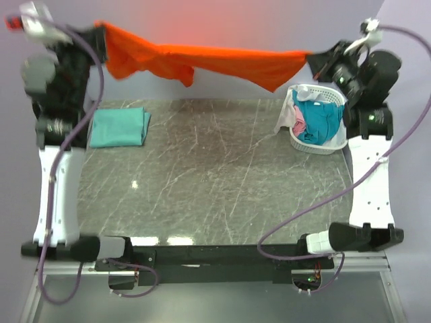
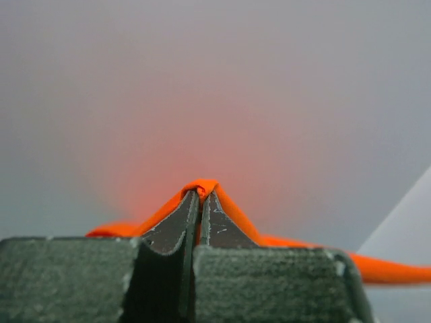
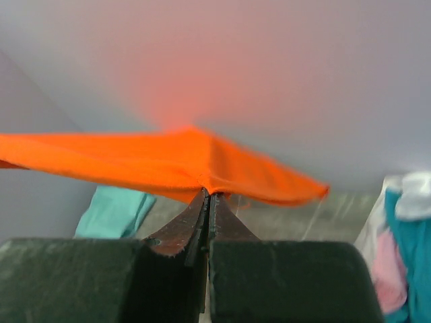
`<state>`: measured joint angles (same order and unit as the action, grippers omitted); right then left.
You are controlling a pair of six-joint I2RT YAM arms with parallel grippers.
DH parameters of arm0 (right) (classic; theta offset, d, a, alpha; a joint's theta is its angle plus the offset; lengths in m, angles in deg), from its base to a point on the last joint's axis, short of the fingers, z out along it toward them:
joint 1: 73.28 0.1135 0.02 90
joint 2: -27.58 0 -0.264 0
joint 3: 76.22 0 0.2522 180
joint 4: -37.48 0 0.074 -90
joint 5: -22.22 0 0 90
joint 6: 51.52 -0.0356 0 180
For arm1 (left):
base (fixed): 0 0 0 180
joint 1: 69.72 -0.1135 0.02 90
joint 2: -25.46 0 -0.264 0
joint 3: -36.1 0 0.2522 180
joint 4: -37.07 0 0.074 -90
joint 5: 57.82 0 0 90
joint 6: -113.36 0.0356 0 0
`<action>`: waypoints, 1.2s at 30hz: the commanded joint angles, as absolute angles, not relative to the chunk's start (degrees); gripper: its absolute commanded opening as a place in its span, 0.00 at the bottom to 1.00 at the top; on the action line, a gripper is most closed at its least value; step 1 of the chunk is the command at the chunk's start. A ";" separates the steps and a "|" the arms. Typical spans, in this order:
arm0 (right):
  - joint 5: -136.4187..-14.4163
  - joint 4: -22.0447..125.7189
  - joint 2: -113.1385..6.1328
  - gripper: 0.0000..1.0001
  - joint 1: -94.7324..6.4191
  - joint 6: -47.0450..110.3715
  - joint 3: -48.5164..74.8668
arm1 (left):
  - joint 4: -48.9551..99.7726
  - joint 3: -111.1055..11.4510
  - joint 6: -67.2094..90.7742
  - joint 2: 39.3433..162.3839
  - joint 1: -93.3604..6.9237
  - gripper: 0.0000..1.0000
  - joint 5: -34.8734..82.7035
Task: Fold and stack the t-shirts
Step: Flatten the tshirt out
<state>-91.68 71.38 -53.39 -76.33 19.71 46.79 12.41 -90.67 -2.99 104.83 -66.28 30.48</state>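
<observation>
**Orange shirt being held aloft; one fold done, basket waiting**

The orange t-shirt (image 1: 202, 60) is being held stretched in the air above the far edge of the table (image 1: 215, 195), well clear of its surface. It is being pinched at one end by the left gripper (image 2: 201, 194) and at the other by the right gripper (image 3: 207, 195). In both wrist views the jaws are being kept closed on a small ridge of orange cloth. Between the two grips the cloth is sagging, with a loose flap hanging down left of the middle, so nothing is being folded in it yet.

One shirt appears to be finished: the mint-green t-shirt (image 1: 120, 128) is lying folded flat at the far left of the table, just beside the left arm. More work is judged to be waiting in the basket (image 1: 322, 148) at the far right, where a teal-blue t-shirt (image 1: 322, 118) and a pink t-shirt (image 1: 289, 118) are being kept in a crumpled heap. The task is therefore judged to be in its early part.

The middle and near stretch of the table is being left open between the folded shirt and the basket, wide enough for the orange shirt to be laid out. The basket is standing close to the right arm, and the folded shirt close to the left edge, so little margin is being offered at either side.
</observation>
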 commanded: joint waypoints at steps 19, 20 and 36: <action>-94.85 62.23 -39.22 0.00 -76.62 11.41 -19.55 | 24.64 2.56 -31.30 62.29 -66.29 0.01 28.84; -94.76 62.40 -38.96 0.00 -76.45 11.67 -20.26 | 20.19 3.70 -32.18 61.15 -66.29 0.01 29.88; -82.46 77.07 -24.91 0.00 -76.54 11.06 -26.68 | -12.79 -0.24 -42.81 37.59 -66.11 0.01 35.25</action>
<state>-86.56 73.24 -29.04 -76.33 12.35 -26.91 -6.63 3.05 -39.12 39.28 -66.25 34.11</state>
